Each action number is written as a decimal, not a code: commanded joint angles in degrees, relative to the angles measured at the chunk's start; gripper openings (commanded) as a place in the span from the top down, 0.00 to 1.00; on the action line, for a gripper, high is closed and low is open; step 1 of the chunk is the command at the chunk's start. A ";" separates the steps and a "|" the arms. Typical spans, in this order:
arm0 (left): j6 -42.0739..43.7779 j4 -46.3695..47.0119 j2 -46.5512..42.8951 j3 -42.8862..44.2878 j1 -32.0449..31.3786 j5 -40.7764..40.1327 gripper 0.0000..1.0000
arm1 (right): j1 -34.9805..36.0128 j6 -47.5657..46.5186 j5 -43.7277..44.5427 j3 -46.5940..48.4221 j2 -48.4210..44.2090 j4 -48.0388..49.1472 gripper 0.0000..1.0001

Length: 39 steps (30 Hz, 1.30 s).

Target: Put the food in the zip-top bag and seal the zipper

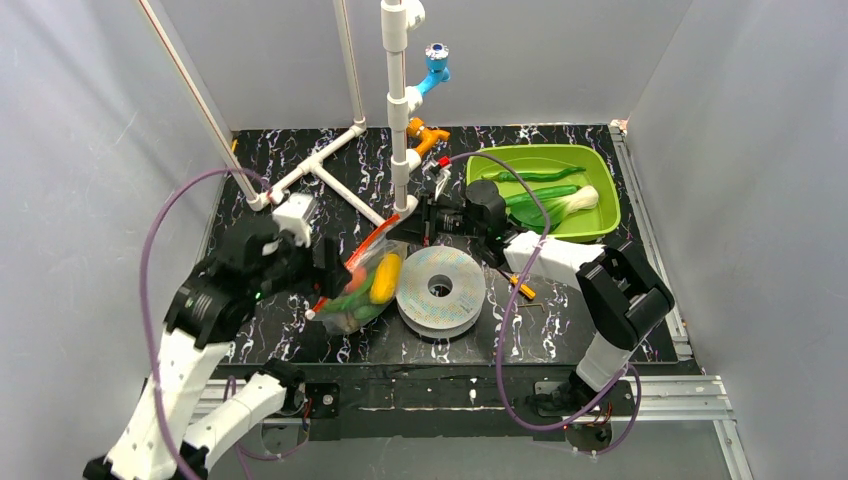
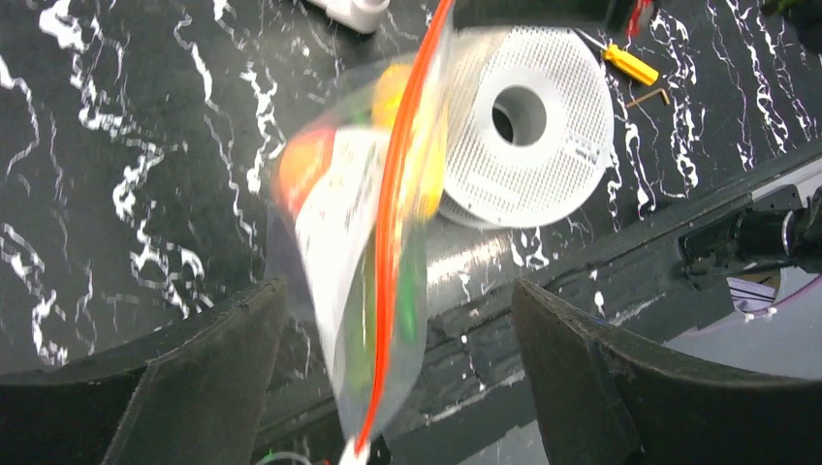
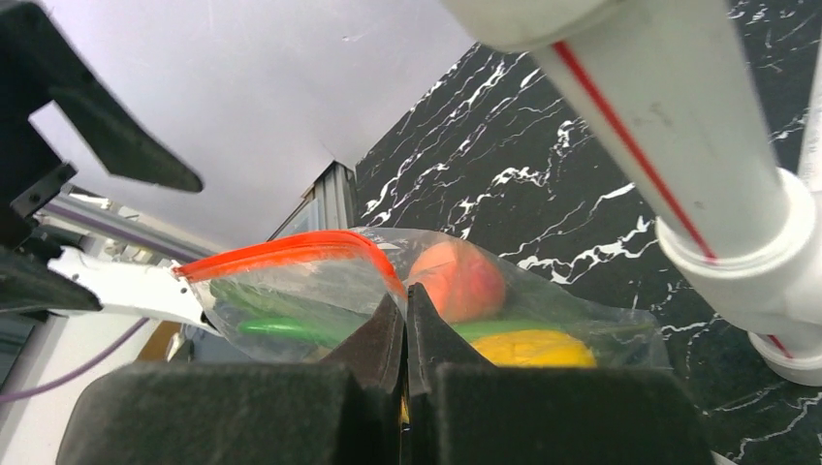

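I read the left gripper (image 2: pixel 397 295) as released, its fingers standing wide apart on either side of the zip-top bag (image 1: pixel 362 295). The bag lies just left of the white spool (image 1: pixel 440 290) and holds yellow (image 1: pixel 385 278), orange-red (image 3: pixel 456 281) and green food. The right gripper (image 3: pixel 405 310) is clenched on the bag at the far end of the zipper (image 3: pixel 281 249); bok choy (image 1: pixel 570 203) and green peppers (image 1: pixel 535 175) lie in the tray (image 1: pixel 600 215) at far right.

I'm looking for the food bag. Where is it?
Top view: the zip-top bag is left of centre, between the left gripper and the white spool.
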 commanded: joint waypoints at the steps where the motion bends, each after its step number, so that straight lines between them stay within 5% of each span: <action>1: 3.77 7.31 8.97 2.69 -0.10 3.29 0.15 | 0.76 -1.55 -2.64 2.09 -0.79 3.14 0.99; 8: 1.74 12.47 14.93 -1.07 -0.08 7.65 0.27 | 0.99 -2.31 -3.84 1.56 -1.79 2.70 0.99; 14: -1.19 16.59 13.00 -6.21 -0.11 10.72 0.63 | 1.07 -1.30 -4.83 1.73 -1.14 4.11 0.99; 24: 2.12 11.30 16.28 -4.34 -0.10 3.39 1.00 | 1.46 -1.86 -3.84 1.61 -2.93 1.81 0.96; 29: 3.76 7.84 15.32 -1.35 -0.11 -8.24 1.00 | 1.51 -6.62 0.27 3.76 -5.28 -11.53 0.78; 35: 10.97 5.87 11.54 3.55 -0.02 -28.99 1.00 | 1.51 -15.99 7.07 8.12 -9.71 -32.81 0.24; 39: 17.10 6.73 11.53 5.79 -0.02 -36.76 1.00 | 1.53 -19.84 10.51 6.00 -15.10 -37.05 0.14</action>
